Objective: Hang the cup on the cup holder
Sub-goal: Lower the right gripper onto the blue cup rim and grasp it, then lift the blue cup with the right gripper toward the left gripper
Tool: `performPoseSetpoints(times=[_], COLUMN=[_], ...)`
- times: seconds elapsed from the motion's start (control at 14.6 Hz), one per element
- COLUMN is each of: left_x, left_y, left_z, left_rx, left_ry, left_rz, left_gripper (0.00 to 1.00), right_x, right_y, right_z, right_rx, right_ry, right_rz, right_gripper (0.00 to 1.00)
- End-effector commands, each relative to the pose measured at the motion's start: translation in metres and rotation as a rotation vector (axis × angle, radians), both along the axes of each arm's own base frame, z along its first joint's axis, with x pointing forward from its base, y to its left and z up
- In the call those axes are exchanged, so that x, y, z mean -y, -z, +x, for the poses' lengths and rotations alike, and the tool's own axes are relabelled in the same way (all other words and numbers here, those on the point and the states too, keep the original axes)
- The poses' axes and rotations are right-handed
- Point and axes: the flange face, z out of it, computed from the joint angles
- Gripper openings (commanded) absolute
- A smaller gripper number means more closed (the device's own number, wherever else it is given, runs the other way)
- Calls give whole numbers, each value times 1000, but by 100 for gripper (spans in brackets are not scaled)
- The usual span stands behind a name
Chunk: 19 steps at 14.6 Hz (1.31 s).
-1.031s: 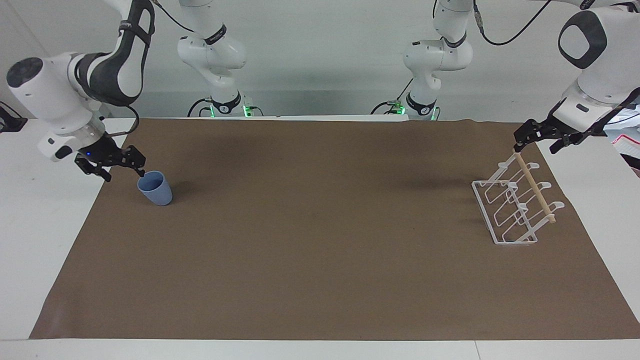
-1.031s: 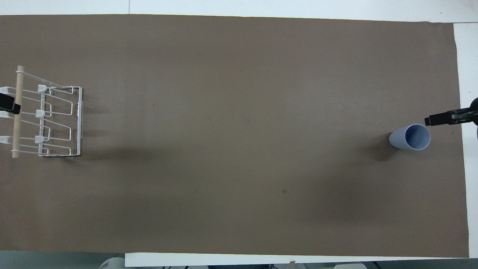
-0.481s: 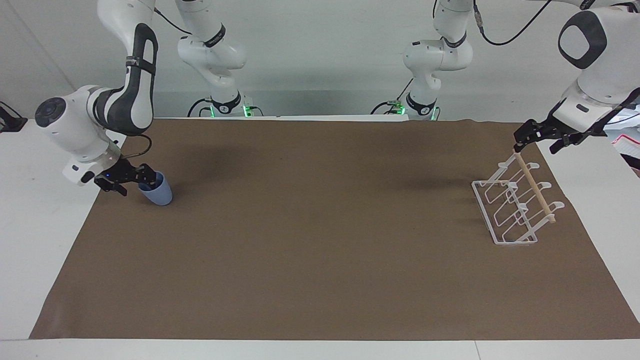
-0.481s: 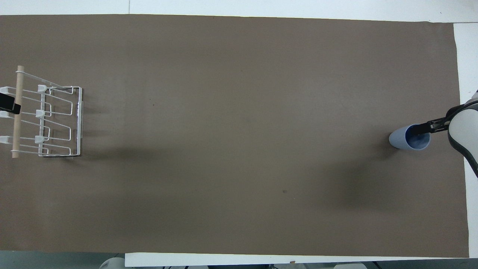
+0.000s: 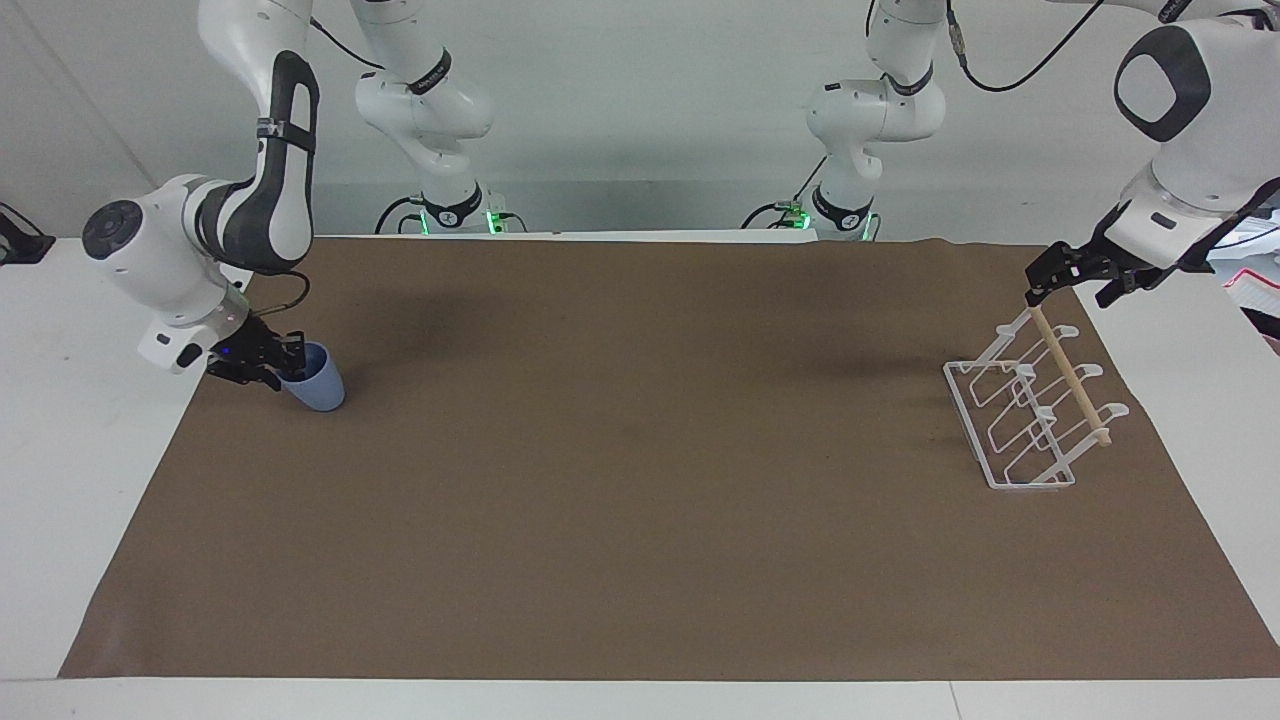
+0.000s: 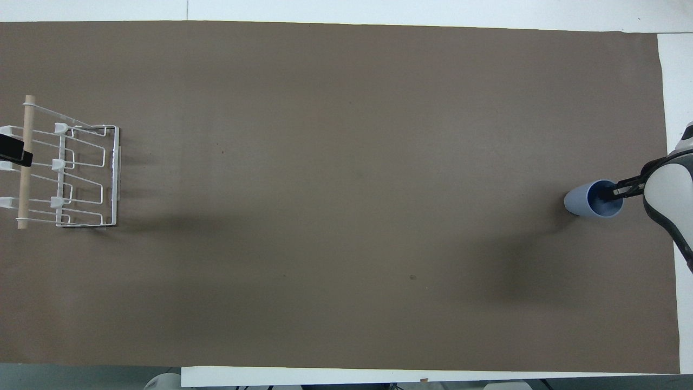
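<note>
Early stage: cup (image 5: pixel 314 378) on the surface at the right arm's end, right tool (image 5: pixel 268 362) at its rim, one finger inside, grip not readable. Rack (image 5: pixel 1030 410) well apart, empty; left tool (image 5: pixel 1075 275) waiting over its dowel (image 5: pixel 1070 375), grip unclear. Lift, carry and hanging all left.

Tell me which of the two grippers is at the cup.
The right gripper, with a finger inside the cup. The left gripper is over the cup holder.

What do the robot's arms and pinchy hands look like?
Both arms are glossy white with rounded joints and dark grey or black patches and bands. Thin black cables run along them, and green lights glow at their bases. The right gripper and the left gripper are small and black, each on a white wrist block; a tiny blue light shows on the right one.
</note>
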Motion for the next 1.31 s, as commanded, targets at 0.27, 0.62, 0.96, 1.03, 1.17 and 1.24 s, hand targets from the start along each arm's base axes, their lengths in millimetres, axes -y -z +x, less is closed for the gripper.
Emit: performPoseSetpoints(times=[0.27,0.62,0.96,1.03,1.17,1.24], left_x=[25,137,230,244,266,276], left_y=[11,17,5,3,-2,-4], left_z=[-27,-38,-51,-55,-58,-58], left_rx=[-81,-97,-231,-256,-322,-361], left_ry=[-290,-801,-1292,-1344,-1467,-1571], left_rz=[52,-6,-132,-141,-192,-197], left_gripper=[100,100,100,100,100,100], right_x=[-20,-136,-271,-295,-338,-354], right_y=[-54,-96,-121,-122,-117,-113], right_z=[18,34,44,43,32,27], right_rx=[-39,-76,-262,-278,-313,-322], right_ry=[-69,25,366,394,429,442], right_rz=[56,572,871,883,896,900], right_gripper=[0,0,0,0,0,0])
